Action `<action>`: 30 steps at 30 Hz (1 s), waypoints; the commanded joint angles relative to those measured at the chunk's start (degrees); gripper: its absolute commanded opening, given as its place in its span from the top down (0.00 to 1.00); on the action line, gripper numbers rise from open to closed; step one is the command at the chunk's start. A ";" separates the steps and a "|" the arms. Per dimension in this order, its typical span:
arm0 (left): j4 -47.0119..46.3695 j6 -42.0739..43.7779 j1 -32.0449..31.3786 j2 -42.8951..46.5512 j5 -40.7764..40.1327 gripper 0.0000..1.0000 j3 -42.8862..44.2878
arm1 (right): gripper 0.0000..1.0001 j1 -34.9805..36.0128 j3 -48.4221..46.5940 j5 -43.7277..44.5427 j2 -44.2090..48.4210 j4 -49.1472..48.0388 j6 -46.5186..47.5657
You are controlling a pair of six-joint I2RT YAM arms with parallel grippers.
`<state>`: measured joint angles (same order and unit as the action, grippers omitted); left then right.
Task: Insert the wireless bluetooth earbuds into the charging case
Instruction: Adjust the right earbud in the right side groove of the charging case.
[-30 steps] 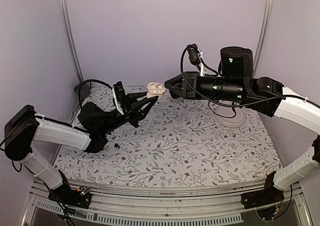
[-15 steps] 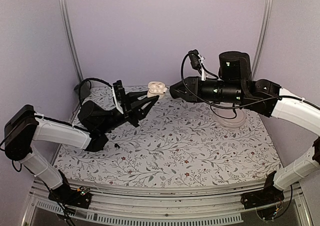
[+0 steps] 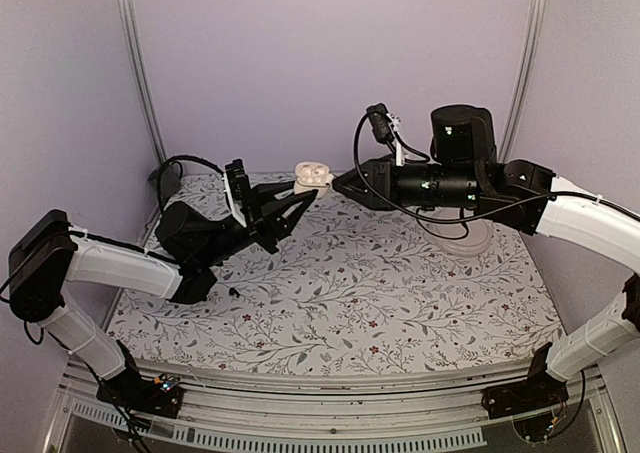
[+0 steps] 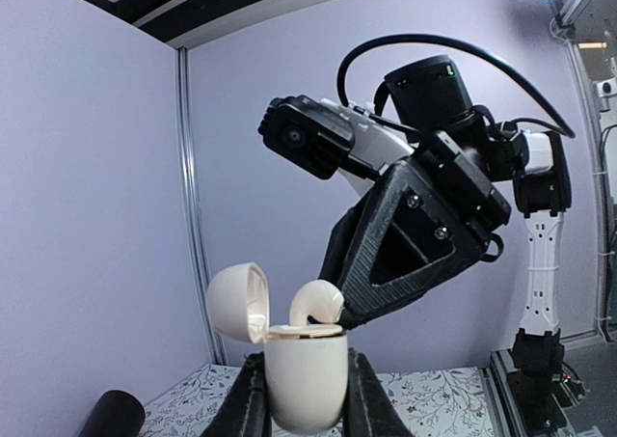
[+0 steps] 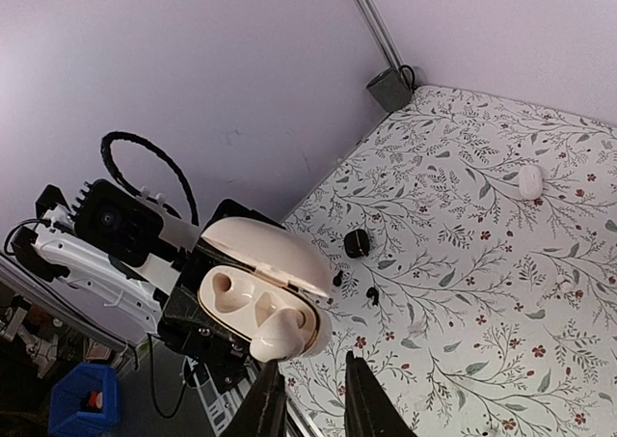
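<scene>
- The left claw (image 4: pixel 304 403) is clamped on the charging case (image 4: pixel 305 379), one finger on each flank. It holds the case in the air above the worktop (image 3: pixel 330 303), with the lid (image 4: pixel 237 302) swung open and the mouth turned toward the other arm.
- One cream earbud (image 4: pixel 318 302) is in the well nearer the right arm. It is not seated, and most of its body stands proud of the rim.
- The far well (image 5: pixel 224 287), beyond it, is bare.
- The right claw (image 5: pixel 312 363) faces the mouth head-on with its jaws narrow. The earbud lies just past one fingertip rather than plainly between the two, so I cannot tell whether it is pinched or only touched.
- The seating push would, I judge, run along the right claw's own axis, straight into the case. The left claw need only brace against it.
- Farther off, a white oval object lies loose on the worktop, well apart from both claws.
</scene>
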<state>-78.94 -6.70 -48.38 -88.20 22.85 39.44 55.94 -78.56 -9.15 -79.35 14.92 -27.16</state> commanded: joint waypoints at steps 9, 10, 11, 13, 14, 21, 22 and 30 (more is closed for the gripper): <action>-1.02 -0.72 -0.53 -0.74 2.03 1.00 1.60 | 0.77 0.91 -1.67 -0.04 -1.80 -2.26 0.36; -1.08 -0.82 -0.49 -0.82 2.24 1.00 1.60 | 0.77 0.90 -1.71 0.38 -1.73 -2.14 0.35; -1.27 -0.85 -0.50 -0.83 2.35 1.00 1.53 | 0.77 0.90 -1.78 0.82 -1.54 -2.02 0.22; -1.39 -0.95 -0.53 -0.70 2.39 1.00 1.52 | 0.77 0.90 -2.35 1.35 -1.58 -1.33 0.39; -1.31 -0.95 -0.55 -0.67 2.44 1.00 1.51 | 0.77 0.87 -2.62 1.40 -1.63 -1.04 0.56; -1.04 -1.29 -0.44 -0.57 1.99 1.00 1.76 | 0.74 1.34 -4.18 0.35 -1.52 0.97 3.74; -1.18 -1.68 -0.34 -0.57 2.09 1.00 1.82 | 0.73 1.35 -4.15 0.25 -1.28 1.33 4.66; -3.70 -9.24 2.05 -0.15 6.53 1.00 1.96 | 0.49 0.89 -2.21 -2.53 2.78 2.59 12.45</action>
<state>-79.99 -11.40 -47.66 -88.47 26.09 40.03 56.99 -81.14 -10.09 -80.40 16.93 -19.81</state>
